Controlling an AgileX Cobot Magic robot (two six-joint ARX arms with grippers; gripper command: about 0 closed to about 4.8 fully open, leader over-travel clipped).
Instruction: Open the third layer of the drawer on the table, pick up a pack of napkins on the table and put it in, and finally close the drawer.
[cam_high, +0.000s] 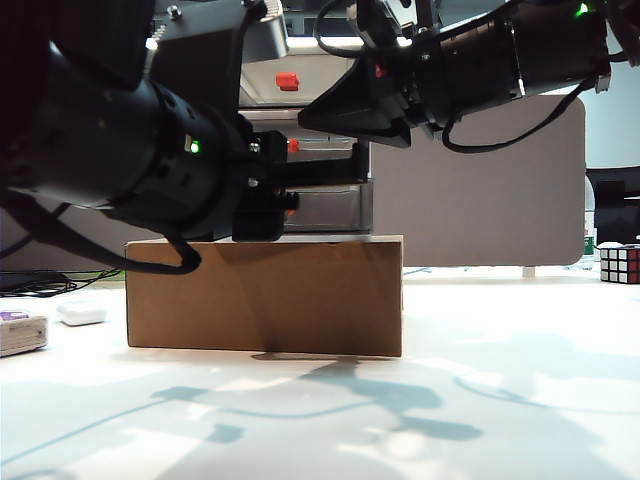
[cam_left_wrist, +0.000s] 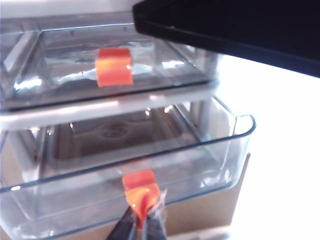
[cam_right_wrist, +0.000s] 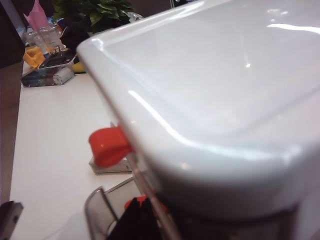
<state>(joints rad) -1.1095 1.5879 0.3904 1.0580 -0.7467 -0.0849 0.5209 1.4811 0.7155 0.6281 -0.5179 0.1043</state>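
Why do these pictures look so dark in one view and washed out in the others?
Exterior view: arms backlit, nearly black, long shadows on the table. Left wrist view: table glares white, red handle blurred. Right wrist view: the drawer top fills the frame, out of focus, with highlights.

Beyond the white tabletop, a pale grey panel with rounded corners (cam_high: 480, 190), standing upright against a light blue-grey wall (cam_high: 612, 120). At far right, a Rubik's cube (cam_high: 619, 263) beside dark furniture, perhaps a chair (cam_high: 612, 205). Strong overhead light, casting soft shadows forward. In the right wrist view, a leafy plant (cam_right_wrist: 90, 11) and blurred clutter (cam_right_wrist: 47, 62) at the table's far end.
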